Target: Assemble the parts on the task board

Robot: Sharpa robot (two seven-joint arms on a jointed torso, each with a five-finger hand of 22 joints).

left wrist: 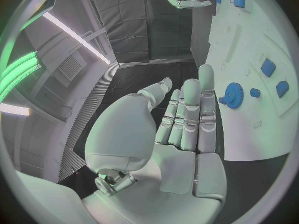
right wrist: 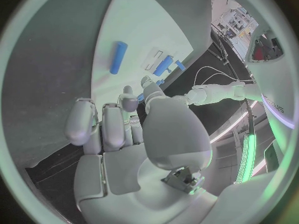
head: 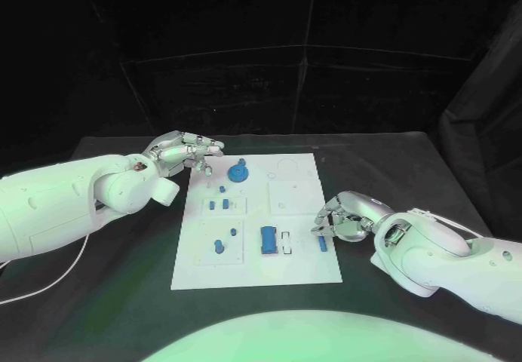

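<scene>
Left hand (head: 182, 153) holds nothing, fingers extended, a toothed blue gear (head: 239, 175) just beyond them. Right hand (head: 342, 216) curled, empty, beside a smooth blue rod (head: 322, 243).

Left hand (head: 185, 153): raised at the far left, fingers extended close together, holding nothing. Right hand (head: 342, 216): low at the near right, fingers curled inward, palm facing down, nothing visibly held.

A black desk (head: 120, 290) spans the lower half of the head view, its far edge running across the middle. Behind it, black curtains (head: 327, 68) fill the whole upper part of the frame.
</scene>
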